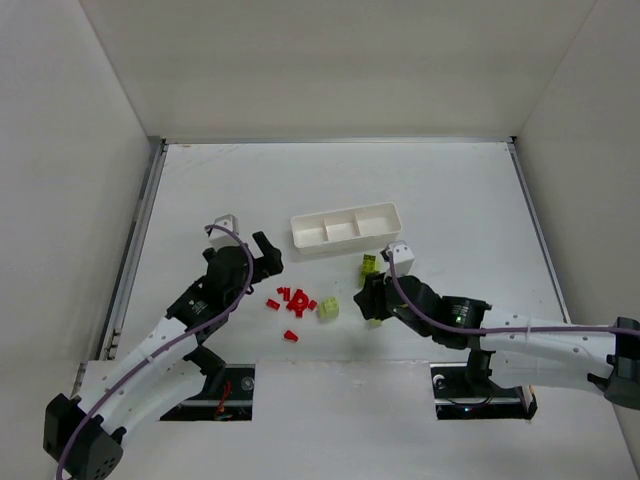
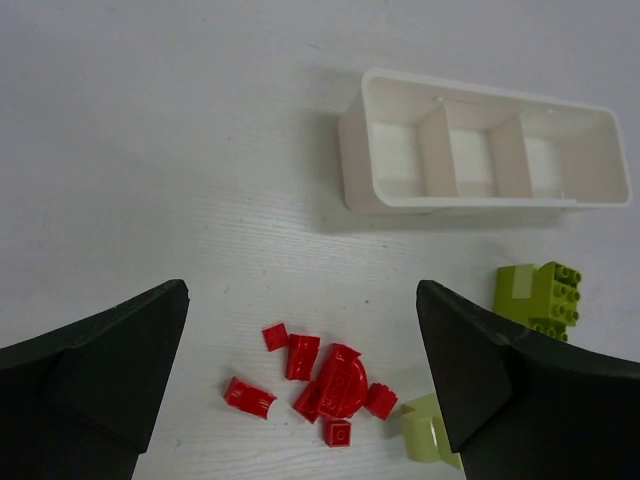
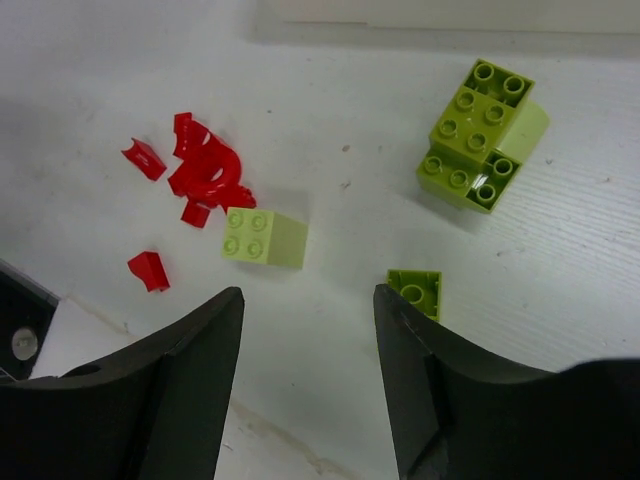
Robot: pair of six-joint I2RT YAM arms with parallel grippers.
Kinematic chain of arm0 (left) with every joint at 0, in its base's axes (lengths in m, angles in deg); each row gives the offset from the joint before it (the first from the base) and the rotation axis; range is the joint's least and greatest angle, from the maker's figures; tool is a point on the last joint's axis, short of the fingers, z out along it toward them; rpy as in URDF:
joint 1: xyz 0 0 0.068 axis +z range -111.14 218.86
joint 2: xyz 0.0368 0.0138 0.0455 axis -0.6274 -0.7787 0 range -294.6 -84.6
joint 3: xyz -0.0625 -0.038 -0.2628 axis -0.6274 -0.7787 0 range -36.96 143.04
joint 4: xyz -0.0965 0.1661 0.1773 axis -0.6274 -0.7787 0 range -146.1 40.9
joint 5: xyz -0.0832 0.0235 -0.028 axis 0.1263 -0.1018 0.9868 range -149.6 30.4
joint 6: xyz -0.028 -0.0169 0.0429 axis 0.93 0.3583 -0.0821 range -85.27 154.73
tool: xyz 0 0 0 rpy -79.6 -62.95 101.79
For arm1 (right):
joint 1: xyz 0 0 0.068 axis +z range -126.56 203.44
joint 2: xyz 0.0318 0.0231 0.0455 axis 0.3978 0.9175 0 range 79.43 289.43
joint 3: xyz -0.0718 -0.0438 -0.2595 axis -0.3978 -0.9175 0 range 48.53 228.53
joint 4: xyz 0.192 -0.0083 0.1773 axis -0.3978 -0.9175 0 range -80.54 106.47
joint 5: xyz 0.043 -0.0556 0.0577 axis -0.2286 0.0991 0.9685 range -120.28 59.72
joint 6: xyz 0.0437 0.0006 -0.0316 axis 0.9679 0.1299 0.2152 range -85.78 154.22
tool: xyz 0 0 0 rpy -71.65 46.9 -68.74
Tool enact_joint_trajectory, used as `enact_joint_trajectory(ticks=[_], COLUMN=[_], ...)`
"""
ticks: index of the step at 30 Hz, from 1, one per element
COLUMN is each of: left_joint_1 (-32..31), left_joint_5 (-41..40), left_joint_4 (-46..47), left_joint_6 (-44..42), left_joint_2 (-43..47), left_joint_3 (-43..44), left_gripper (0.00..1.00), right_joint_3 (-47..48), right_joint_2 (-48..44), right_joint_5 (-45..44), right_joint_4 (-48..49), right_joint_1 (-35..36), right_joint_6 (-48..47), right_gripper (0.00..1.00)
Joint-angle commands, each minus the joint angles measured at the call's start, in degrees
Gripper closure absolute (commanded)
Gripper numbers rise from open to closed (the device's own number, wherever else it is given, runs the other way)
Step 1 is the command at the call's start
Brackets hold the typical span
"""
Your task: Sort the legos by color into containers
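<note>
left claw wide by red legos, right claw half open, tray apart beyond

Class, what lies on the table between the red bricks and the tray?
Nothing. The left wrist view shows only bare table between the red bricks and the tray. The top view agrees.

Red legos were bright, plain red. Yellow-green legos were glossy lime. Tray was plain white in all three compartments. Table was white with faint grain. Left gripper and right gripper were black. Cable was purple.
</note>
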Motion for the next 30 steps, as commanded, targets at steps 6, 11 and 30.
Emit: enact_joint_trajectory(ticks=[6,11,30], left_joint_1=[-2.8,-5.7,-7.4], left_joint_5=[1.0,-6.0,-2.7], left_joint_4=[18.0,20.6,10.6], left_joint_6=[1.3,6.2,-0.6], left_joint_2=[-0.3,2.4,2.0], left_joint_3=[-0.8,-2.1,-2.0], left_gripper=[0.0,0.0,0.65], right_joint_3=[0.4,1.9,9.6], right_joint_2=[-0.9,1.0,22.8], right_joint_5=[-1.7,-1.2,-1.4], right_joint_4=[4.5,4.7,12.9], right_joint_1=[2.5,3.1,6.8], right_joint_6=[-0.3,-1.7,-5.4], right_gripper=[0.78,0.67,0.26])
